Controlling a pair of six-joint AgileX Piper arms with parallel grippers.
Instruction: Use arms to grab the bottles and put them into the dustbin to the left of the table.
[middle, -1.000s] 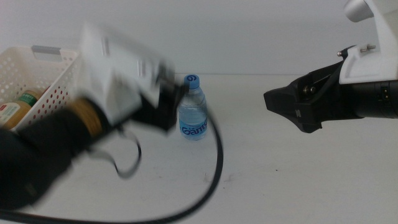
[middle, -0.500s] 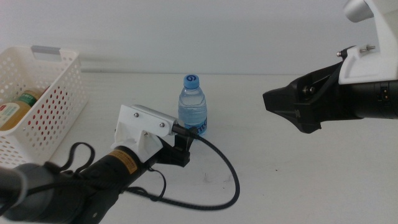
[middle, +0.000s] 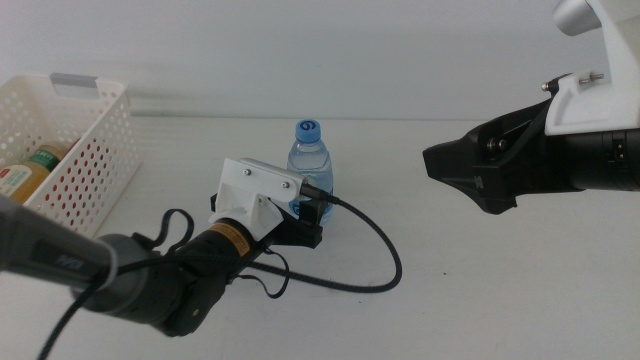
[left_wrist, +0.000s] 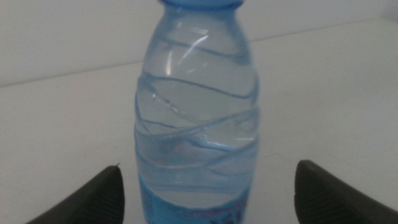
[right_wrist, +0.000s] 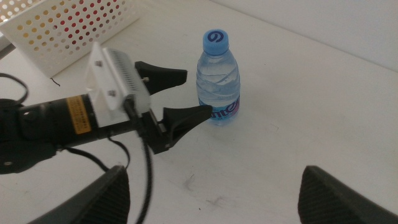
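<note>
Left tool (left_wrist: 205, 186) brackets water bottle (left_wrist: 196, 118), jaws spread wide.

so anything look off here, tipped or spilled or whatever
Nothing stands out. The water bottle stands upright on the table, capped and dry around it, framed by the open left gripper. The yellow-liquid bottle lies in the dustbin. The right gripper hangs off to the side.
</note>
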